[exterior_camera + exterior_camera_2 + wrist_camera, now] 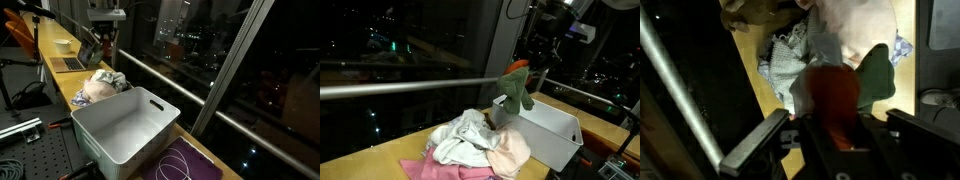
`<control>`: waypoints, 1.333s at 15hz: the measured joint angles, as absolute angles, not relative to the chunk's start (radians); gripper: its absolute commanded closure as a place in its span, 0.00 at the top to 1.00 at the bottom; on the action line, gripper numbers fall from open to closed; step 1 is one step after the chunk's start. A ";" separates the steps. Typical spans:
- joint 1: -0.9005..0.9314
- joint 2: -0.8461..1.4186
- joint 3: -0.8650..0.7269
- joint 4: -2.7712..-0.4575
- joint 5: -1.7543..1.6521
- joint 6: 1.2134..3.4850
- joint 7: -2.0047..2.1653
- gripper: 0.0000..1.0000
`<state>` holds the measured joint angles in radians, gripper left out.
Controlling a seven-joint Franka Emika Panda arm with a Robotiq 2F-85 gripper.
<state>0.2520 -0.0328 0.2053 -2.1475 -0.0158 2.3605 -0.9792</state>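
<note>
Wooden counter (58, 88) runs along the glass, bounded on its far edge by the window rail (170, 78). On it lie the clothes pile (100, 86) and, just beside that, the white bin (125, 128). I see the gripper (103, 42) high above the pile, with open air on every side except toward the glass. What it carries is too small to tell at this range.

In an exterior view, the gripper (532, 68) hangs above the far left end of the white bin (558, 138). Its jaws are clenched on the top of a green-and-orange garment (516, 88), which droops straight down. The lower hem sits over the line where the clothes pile (475, 140) meets the bin wall; I cannot tell whether it touches either. A pink cloth (445, 168) spreads at the counter's front edge.

In the wrist view, the gripper (835, 130) enters from below, and the garment (832, 92) is bunched between the jaws. Its green part trails to one side. The pile (790, 62) lies beyond on the counter (758, 98), and the window rail (680, 90) crosses close alongside.
</note>
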 measured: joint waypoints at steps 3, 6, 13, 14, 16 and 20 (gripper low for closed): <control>0.250 0.030 0.206 -2.102 -0.016 2.331 -0.979 0.57; 0.245 0.050 0.206 -2.098 -0.016 2.311 -0.979 0.79; 0.221 0.007 0.205 -2.159 -0.016 2.304 -0.979 1.00; 0.217 -0.007 0.205 -2.175 -0.016 2.304 -0.979 1.00; 0.211 -0.037 0.202 -2.211 -0.016 2.304 -0.979 1.00; 0.211 -0.085 0.199 -2.269 -0.014 2.306 -0.979 1.00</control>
